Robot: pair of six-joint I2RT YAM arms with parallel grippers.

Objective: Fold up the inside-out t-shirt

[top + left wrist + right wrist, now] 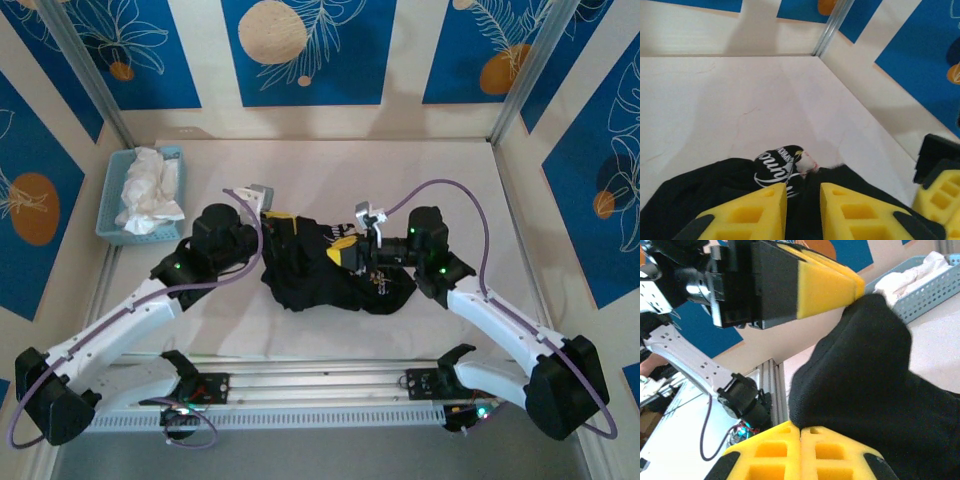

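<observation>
The black t-shirt (pixel 320 278) is held partly up off the middle of the worktop (pixel 420 170). The left claw (pixel 803 196) is a little apart over the t-shirt. The right claw (pixel 800 434) is squeezed together, right beside the t-shirt. A blue basket (pixel 110 205) sits well apart, at the left.

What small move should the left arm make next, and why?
Probably lower the left gripper toward the front to grip the black t-shirt again: its fingers stand slightly apart with cloth between them, while the right gripper looks shut on the shirt's edge, ready to pull.
</observation>
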